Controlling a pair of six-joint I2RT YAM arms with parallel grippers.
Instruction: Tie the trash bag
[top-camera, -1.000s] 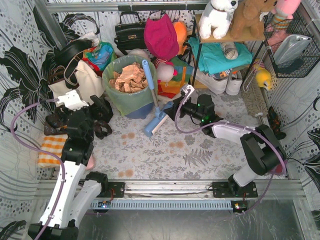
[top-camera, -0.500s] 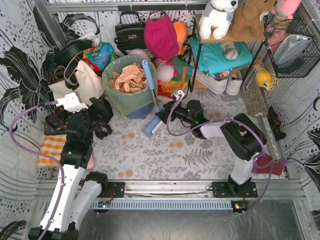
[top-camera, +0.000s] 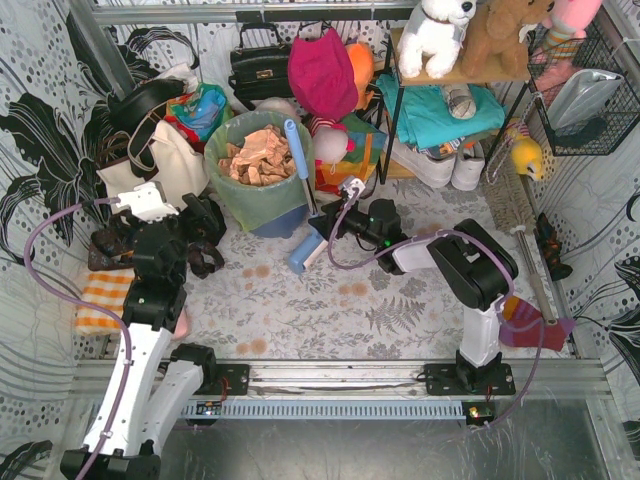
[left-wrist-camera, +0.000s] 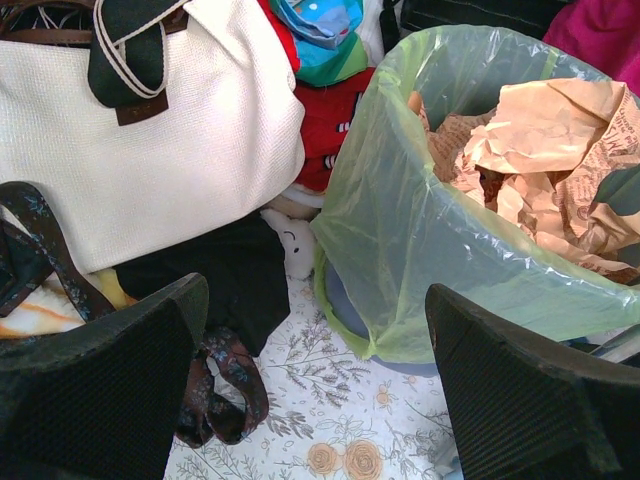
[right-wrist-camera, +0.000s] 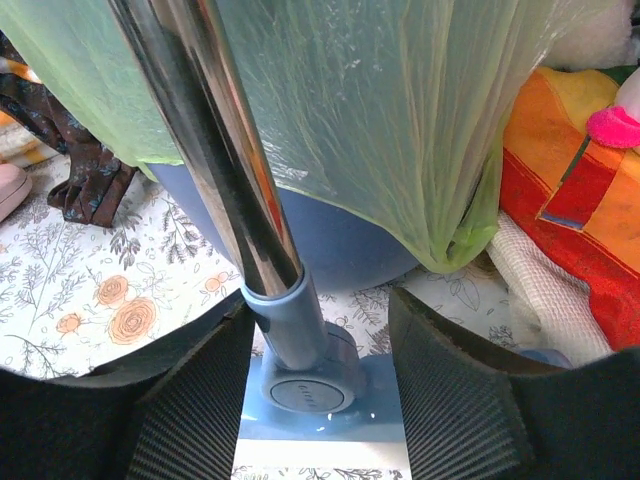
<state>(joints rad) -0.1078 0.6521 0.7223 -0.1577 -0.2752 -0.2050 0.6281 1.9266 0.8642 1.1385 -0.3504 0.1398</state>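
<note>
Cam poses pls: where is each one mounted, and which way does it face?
Top external: above and behind the bases, looking down at the table; both arms show, left arm and right arm.
Left wrist: on the left arm, facing the trash bag and a cream tote; its own open jaws frame the bottom.
Right wrist: low over the table, facing a mop pole at the bag's foot; its jaws flank the pole.
Shared: the bag shows in all three; the mop in top and right wrist.

Glossy plastic trash bag (left-wrist-camera: 400, 230) (crumpled paper (left-wrist-camera: 560, 130) inside), polished metal pole (right-wrist-camera: 200, 130).
</note>
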